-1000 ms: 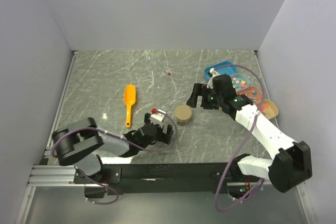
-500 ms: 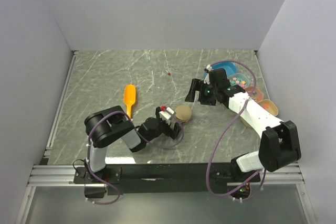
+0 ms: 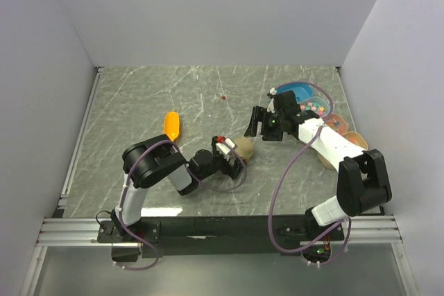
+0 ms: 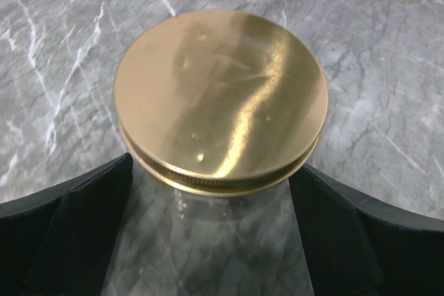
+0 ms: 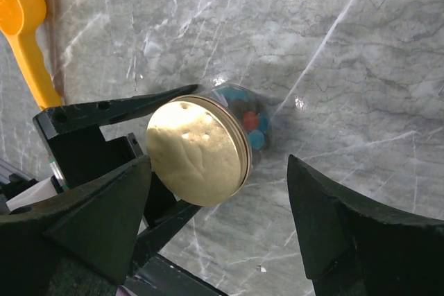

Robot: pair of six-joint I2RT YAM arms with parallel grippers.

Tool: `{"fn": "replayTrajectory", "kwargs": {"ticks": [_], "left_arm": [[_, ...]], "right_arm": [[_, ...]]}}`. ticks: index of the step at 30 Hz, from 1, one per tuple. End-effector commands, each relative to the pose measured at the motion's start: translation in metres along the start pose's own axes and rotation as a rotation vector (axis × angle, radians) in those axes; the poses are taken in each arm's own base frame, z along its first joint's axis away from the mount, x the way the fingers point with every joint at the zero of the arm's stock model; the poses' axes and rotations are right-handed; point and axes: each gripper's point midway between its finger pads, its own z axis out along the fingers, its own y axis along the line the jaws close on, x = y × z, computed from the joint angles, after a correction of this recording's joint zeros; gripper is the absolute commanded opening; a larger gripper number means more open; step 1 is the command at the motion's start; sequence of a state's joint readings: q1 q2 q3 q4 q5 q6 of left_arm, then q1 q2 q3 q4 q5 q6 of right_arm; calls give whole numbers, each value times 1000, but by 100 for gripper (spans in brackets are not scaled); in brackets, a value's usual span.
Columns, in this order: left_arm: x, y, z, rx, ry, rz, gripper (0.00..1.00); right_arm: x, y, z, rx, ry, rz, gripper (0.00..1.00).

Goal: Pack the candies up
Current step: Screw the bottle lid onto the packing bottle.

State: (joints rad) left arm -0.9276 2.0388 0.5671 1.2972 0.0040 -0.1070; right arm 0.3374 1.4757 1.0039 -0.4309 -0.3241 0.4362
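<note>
Frame centre: gold-lidded jar [image 3: 242,148], candies [image 5: 254,128] inside; left gripper [image 4: 214,170] wide, straddling it; right gripper [image 5: 218,163] wide, over it.

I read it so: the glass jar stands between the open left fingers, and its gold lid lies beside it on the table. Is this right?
Not quite. The gold lid sits on the jar, closing it, not beside it; the left wrist view shows this. The rest holds.
</note>
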Motion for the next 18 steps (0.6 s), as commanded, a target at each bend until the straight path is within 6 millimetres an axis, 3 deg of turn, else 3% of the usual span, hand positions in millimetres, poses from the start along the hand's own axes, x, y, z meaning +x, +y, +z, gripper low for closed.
{"fn": "replayTrajectory", "kwargs": {"ticks": [1, 11, 18], "left_arm": [[-7, -8, 9, 54, -30, 21, 99], [-9, -13, 17, 94, -34, 42, 99], [-5, -17, 19, 116, -18, 38, 91]], "right_arm": [[-22, 12, -7, -32, -52, -29, 85], [-22, 12, -3, -37, -34, -35, 81], [-20, 12, 4, -45, -12, -36, 73]]}}
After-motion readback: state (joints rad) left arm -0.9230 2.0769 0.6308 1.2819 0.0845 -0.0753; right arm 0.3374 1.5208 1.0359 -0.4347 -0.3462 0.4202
